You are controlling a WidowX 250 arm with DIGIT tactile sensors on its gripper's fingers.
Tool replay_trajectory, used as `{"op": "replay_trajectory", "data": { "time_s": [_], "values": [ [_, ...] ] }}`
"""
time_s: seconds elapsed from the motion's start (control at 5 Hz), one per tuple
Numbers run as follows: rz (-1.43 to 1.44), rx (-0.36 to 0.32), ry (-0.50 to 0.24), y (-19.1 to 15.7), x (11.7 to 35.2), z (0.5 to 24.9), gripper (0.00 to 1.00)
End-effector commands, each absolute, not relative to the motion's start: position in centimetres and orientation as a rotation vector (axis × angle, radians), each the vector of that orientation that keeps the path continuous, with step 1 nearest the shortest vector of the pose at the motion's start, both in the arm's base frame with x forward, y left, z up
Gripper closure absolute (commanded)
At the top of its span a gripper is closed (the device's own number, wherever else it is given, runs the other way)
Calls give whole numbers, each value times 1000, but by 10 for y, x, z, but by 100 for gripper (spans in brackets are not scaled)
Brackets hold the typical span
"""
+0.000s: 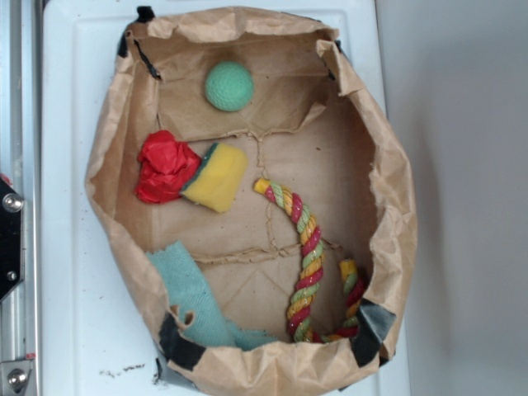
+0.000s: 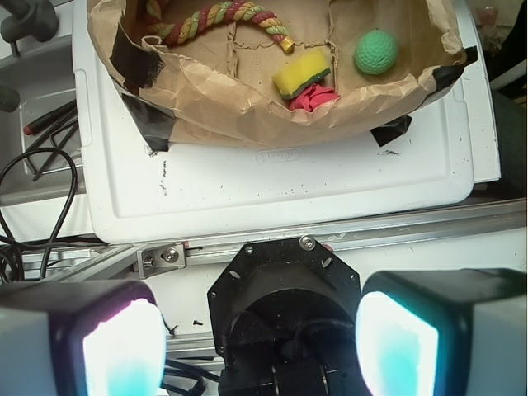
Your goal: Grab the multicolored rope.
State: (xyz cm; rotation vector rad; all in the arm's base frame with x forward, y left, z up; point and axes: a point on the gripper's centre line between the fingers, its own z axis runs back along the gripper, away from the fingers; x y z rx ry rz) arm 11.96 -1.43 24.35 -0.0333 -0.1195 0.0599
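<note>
Inside a brown paper bag (image 1: 388, 190), a teal cloth strip (image 1: 194, 297), red fabric wad (image 1: 163, 165), yellow sponge (image 1: 217, 176), green ball (image 1: 228, 86) and, rightmost, the curved multicolored rope (image 1: 307, 264) are seen. The gripper (image 2: 262, 330) is held wide open, empty, outside the bag.

In the wrist view, the paper bag's (image 2: 247, 99) near wall hid most of the red wad (image 2: 313, 96), the frame's top edge cut off the multicolored rope (image 2: 219, 18), and the gripper's fingers (image 2: 124, 346) were blurred.
</note>
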Motion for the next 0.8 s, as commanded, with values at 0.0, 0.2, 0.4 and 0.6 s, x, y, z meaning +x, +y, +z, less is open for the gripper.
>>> {"op": "replay_trajectory", "data": {
  "time_s": [0.0,0.2,0.4,0.6],
  "values": [
    [60,-33,-119,-14,120,244,0],
    [86,-50,-166,-28,161,238,0],
    [113,-53,-198,-32,207,226,0],
    [114,-32,-216,-26,236,208,0]
  ]
}}
